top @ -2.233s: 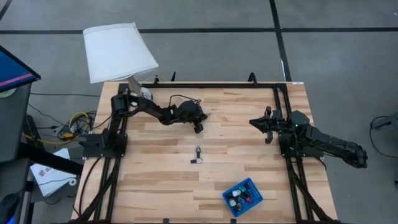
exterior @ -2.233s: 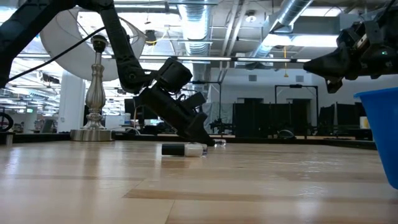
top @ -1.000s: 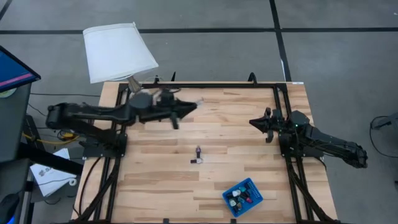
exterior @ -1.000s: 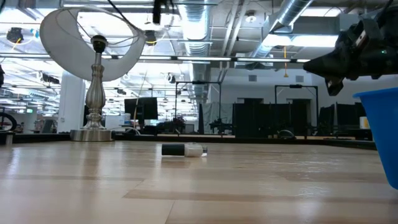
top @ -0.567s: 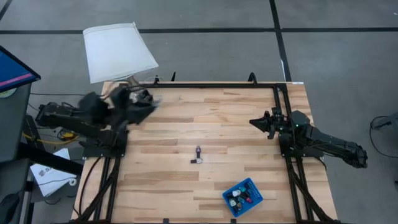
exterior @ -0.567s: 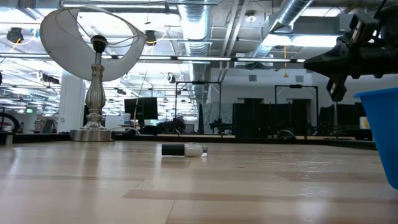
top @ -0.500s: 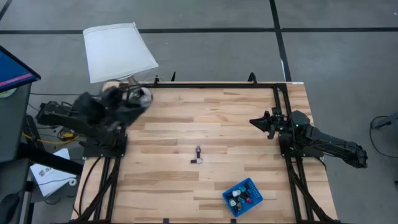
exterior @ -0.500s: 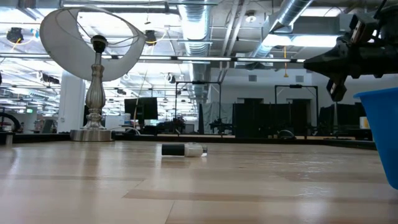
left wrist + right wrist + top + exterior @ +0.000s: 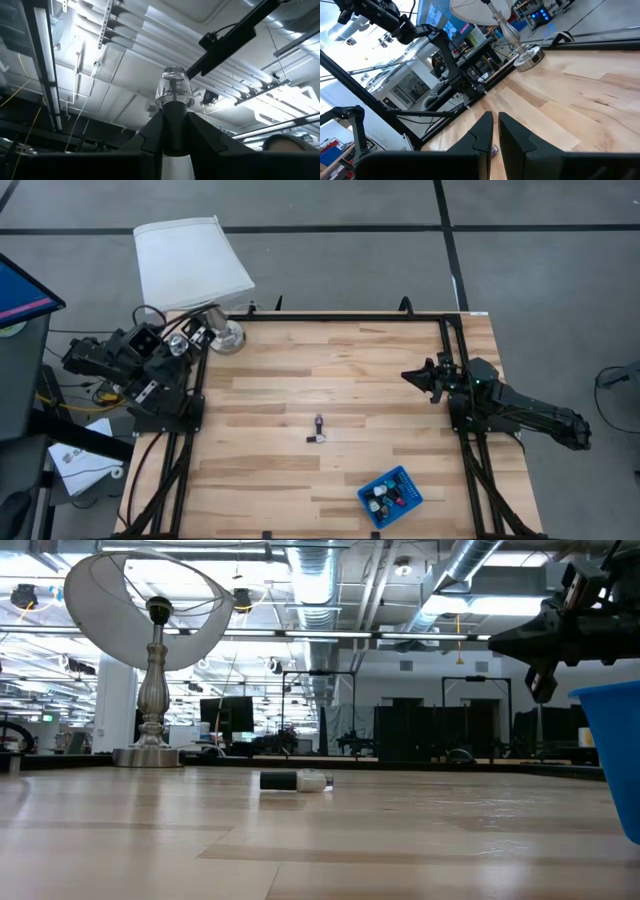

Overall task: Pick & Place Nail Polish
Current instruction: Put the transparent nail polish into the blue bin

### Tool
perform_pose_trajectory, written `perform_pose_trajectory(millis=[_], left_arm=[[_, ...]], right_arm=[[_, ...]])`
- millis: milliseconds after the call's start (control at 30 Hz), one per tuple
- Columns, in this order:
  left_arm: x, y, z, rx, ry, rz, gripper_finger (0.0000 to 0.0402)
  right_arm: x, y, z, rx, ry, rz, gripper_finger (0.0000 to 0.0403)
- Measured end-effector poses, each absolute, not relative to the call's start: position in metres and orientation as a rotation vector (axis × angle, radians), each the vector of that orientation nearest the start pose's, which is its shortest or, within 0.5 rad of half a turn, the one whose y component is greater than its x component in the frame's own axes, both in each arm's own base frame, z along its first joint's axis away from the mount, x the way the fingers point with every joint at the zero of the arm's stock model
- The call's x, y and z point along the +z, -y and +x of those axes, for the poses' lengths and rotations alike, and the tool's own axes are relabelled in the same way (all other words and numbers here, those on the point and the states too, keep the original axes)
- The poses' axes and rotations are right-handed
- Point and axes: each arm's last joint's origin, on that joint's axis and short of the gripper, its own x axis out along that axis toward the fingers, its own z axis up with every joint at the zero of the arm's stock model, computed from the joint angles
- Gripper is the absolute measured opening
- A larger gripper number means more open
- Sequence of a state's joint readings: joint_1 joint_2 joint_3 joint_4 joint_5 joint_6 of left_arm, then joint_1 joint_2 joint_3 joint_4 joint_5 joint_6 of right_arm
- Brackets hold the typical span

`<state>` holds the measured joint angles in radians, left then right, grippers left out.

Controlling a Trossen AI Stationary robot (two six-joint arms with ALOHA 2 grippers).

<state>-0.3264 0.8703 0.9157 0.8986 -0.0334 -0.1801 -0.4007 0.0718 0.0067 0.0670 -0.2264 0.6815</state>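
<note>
In the high view the left arm (image 9: 140, 370) is folded back over the counter's (image 9: 380, 360) left edge, at the middle left of the frame, just below the white-shaded lamp (image 9: 190, 265) whose silver base stands on the counter's upper-left corner. Its wrist view looks straight up at ceiling ducts and light strips, and there the left pincer (image 9: 174, 107) is clenched around the dark cap of a clear nail polish bottle (image 9: 174, 89), which sticks up past the fingertips at the centre of the frame. The right arm (image 9: 510, 408) lies along the counter's right side, with the right pincer (image 9: 410, 377) at the middle right of the high view, raised above the wood and pointing toward the centre; its two fingers (image 9: 482, 127) stand almost together with only a thin slit between them and nothing held. A second bottle (image 9: 318, 430) with a dark cap lies on its side on the bare wood near the middle of the counter, apart from both arms; the low view shows it (image 9: 297, 780) flat at the centre of the frame. At the lower right of the high view sits a small blue tray (image 9: 405, 477), turned at an angle, with several bottles in the tray (image 9: 380, 498); how many, I cannot tell.
</note>
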Motion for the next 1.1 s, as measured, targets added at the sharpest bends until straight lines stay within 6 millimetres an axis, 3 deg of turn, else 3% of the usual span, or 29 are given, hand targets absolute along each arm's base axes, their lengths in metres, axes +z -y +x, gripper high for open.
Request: perform_pose_trajectory(millis=[167,333,867,1100], left_arm=[[0.452,0.048,0.146,-0.302,0.887,-0.255,0.0054],[0.44,0.049,0.163,-0.12,0.74,-0.145,0.0054],[0.396,0.039,0.209,0.875,0.065,0.349,0.0054],[0.41,0.029,0.215,1.018,-0.114,0.572,0.0053]], right_arm=[[0.167,0.034,0.096,-0.169,0.061,0.675,0.0021],[0.166,0.034,0.096,-0.169,0.06,0.672,0.0021],[0.165,0.034,0.096,-0.177,0.044,0.678,0.0021],[0.164,0.034,0.095,-0.201,0.048,0.677,0.0021]])
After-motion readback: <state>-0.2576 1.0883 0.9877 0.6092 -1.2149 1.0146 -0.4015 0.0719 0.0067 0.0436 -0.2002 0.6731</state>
